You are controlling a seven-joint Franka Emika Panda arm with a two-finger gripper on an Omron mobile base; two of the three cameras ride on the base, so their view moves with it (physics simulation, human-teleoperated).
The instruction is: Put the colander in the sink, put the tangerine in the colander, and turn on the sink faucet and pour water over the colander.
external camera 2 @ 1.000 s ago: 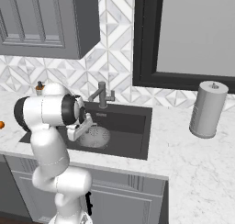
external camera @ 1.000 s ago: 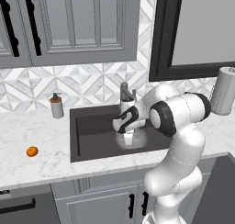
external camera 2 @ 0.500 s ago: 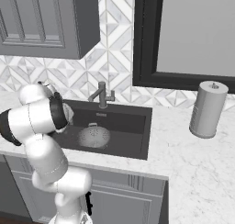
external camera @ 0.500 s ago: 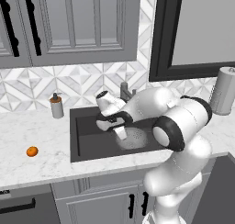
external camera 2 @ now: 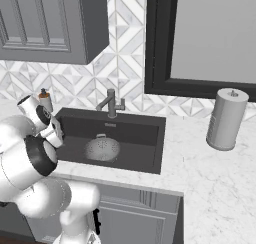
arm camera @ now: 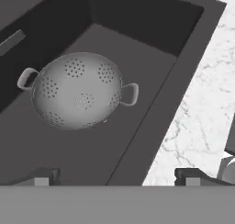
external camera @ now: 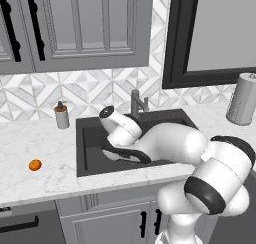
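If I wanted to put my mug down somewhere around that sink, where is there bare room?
The widest bare stretch is the marble between the sink and the paper towel roll. Left of the sink, the counter between the soap bottle and the tangerine is open. Inside the sink the colander takes the middle, with the arm above it.

Grey cabinets (external camera: 75, 28), diamond-tiled backsplash (external camera 2: 125, 68), marble counter (external camera 2: 215, 188)

The tangerine (external camera: 35, 165) sits alone on the tabletop (external camera: 45, 148), well left of the sink (external camera: 90, 148); the arm (external camera: 165, 143) stretches low across the basin.
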